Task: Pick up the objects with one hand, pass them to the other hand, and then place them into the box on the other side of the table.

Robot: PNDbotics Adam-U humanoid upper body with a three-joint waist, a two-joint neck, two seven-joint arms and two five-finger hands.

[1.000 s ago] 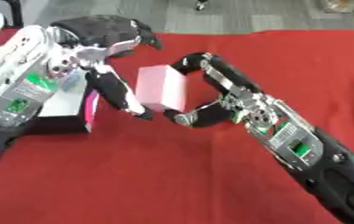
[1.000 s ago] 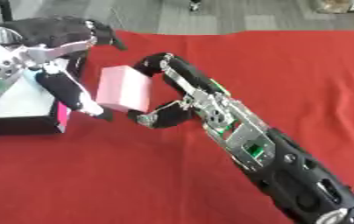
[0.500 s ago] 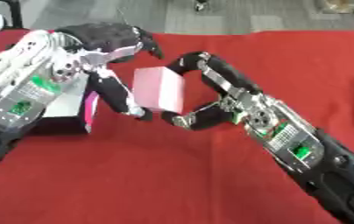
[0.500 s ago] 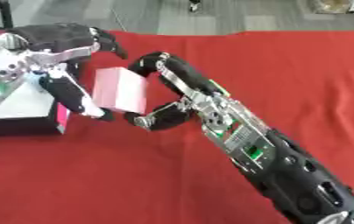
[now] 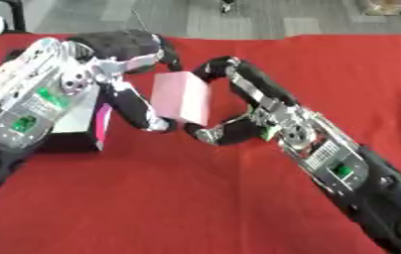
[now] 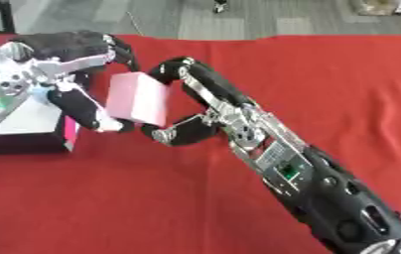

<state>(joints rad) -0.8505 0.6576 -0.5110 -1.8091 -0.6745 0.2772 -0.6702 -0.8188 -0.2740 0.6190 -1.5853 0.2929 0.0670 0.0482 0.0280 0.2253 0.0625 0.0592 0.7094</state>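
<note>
One pink block (image 5: 181, 96), two robot hands on it
You have the left robot hand (image 5: 127, 84) and right robot hand (image 5: 238, 106) both curled around the plain pale-pink block, above the red worktop (image 5: 152, 198) near its middle

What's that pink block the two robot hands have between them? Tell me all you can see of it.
The pink block is a plain, matte, box-shaped thing with flat faces and no markings visible. It is held up above the red tablecloth, slightly tilted. The right hand curls round its top and lower edge; the left hand meets it from the other side, fingers over its top corner and thumb at its lower edge.
</note>
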